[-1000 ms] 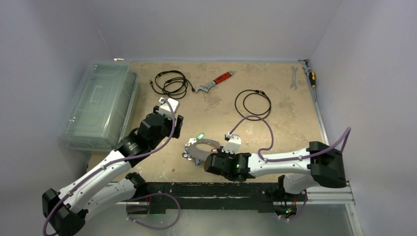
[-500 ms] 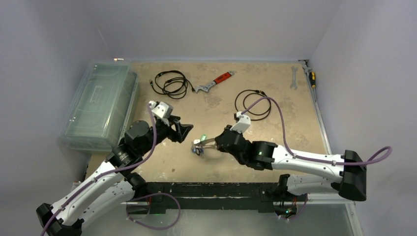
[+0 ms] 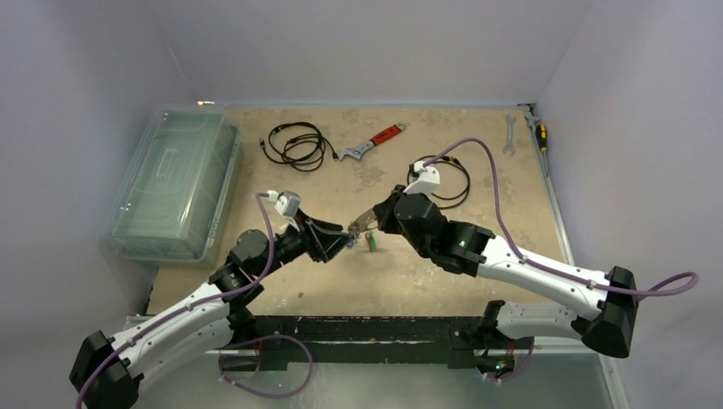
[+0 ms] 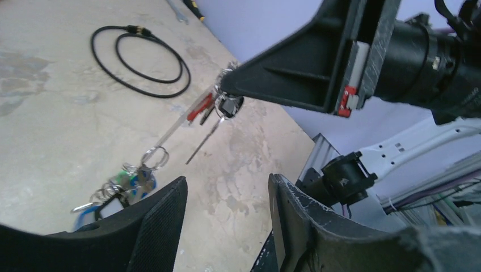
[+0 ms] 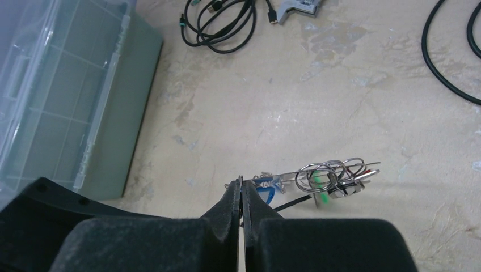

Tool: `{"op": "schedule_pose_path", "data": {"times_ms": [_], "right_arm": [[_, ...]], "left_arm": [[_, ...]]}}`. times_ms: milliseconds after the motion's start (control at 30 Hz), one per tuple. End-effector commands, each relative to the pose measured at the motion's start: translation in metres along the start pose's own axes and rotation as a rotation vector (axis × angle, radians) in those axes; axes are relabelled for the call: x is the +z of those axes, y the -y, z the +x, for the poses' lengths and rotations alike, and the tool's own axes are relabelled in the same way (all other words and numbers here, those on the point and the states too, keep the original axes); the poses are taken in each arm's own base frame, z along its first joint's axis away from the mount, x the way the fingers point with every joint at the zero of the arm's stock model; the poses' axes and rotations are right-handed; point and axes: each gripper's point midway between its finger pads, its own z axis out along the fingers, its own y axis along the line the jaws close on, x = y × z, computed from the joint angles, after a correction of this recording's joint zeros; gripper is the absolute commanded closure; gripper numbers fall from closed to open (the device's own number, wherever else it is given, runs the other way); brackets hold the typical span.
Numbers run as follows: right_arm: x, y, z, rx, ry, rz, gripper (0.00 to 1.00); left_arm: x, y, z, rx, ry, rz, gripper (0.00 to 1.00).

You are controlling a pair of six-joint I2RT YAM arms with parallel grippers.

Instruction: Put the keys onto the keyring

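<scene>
My right gripper (image 5: 241,184) is shut on the rim of the keyring (image 5: 283,174), a thin grey hoop seen edge-on and held above the table. Keys (image 5: 340,178) hang from it on small split rings, with blue and green tags. In the top view my right gripper (image 3: 377,207) sits mid-table, the keys (image 3: 372,243) dangling just below it. My left gripper (image 3: 345,241) is close on its left, pointing at it. In the left wrist view my left gripper (image 4: 228,178) is open with nothing between its fingers. The keyring (image 4: 176,129) slants down to the keys (image 4: 127,184).
A clear plastic box (image 3: 170,183) stands along the left side. Two black cable coils (image 3: 296,145) (image 3: 439,181) and a red-handled wrench (image 3: 373,142) lie at the back. A spanner (image 3: 509,134) and a screwdriver (image 3: 540,136) rest by the right wall.
My right gripper has lifted the keyring with its keys off the table and carried it back toward the middle. My left gripper has swung right to meet it, its jaws a little narrower.
</scene>
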Motion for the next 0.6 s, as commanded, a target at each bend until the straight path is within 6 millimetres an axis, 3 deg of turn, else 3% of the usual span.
{"op": "schedule_pose_path", "data": {"times_ms": [0,267,433,567], "right_arm": [[-0.013,-0.035,-0.038,0.037,0.057,-0.107,1.0],[-0.021,-0.041,-0.047,0.044,0.054,-0.131,1.0],[-0.026,-0.041,-0.048,0.055,0.048,-0.147,1.0],[-0.029,-0.041,-0.048,0.063,0.046,-0.158,1.0]], "left_arm": [[0.002,0.042,-0.018,0.029,0.13,0.211,0.47],[0.014,0.061,-0.008,0.079,0.153,0.292,0.48],[0.019,0.057,-0.013,0.071,0.188,0.27,0.48],[0.023,0.051,-0.015,0.065,0.2,0.237,0.39]]}}
